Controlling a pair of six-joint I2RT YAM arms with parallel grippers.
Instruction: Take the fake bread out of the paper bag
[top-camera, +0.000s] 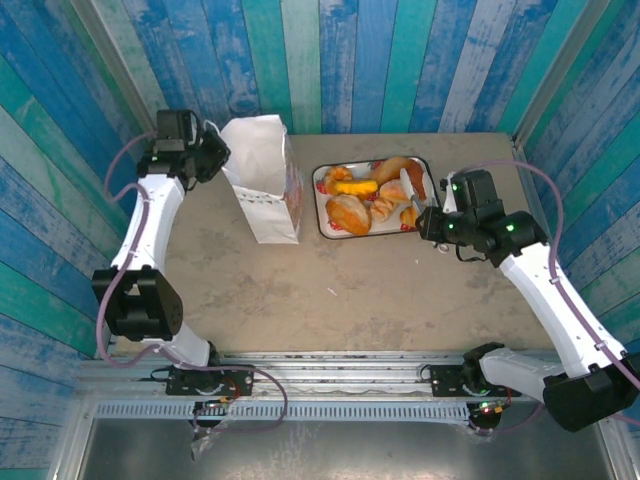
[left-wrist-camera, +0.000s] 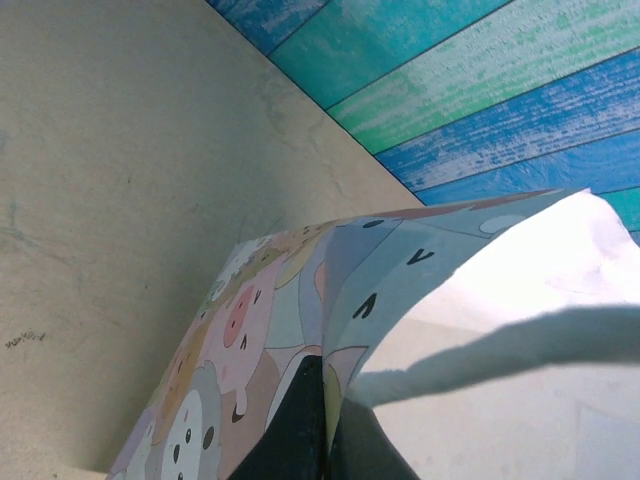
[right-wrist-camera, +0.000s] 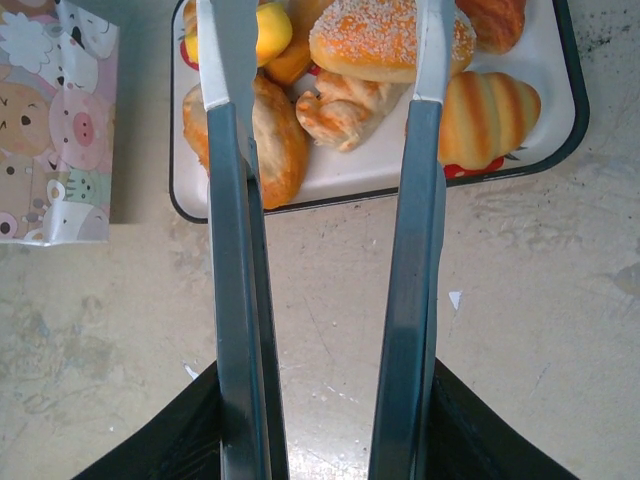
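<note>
No brand or readable writing shows; the paper bag (top-camera: 262, 178) only has cartoon animal faces on its side. It stands upright in the upper middle of the top view on the table (top-camera: 350, 300). The fake bread (top-camera: 365, 200) lies in a black-rimmed tray (top-camera: 322, 205) to the right of the bag. The left end effector (top-camera: 212, 152) is fully closed on the bag's upper edge. The right end effector (top-camera: 427, 223) is partly open above the pastries, and holds a pair of tongs.

overhead looks down; right wrist near tray (right-wrist-camera: 560, 130); left wrist probably against bag (left-wrist-camera: 300, 300).
</note>
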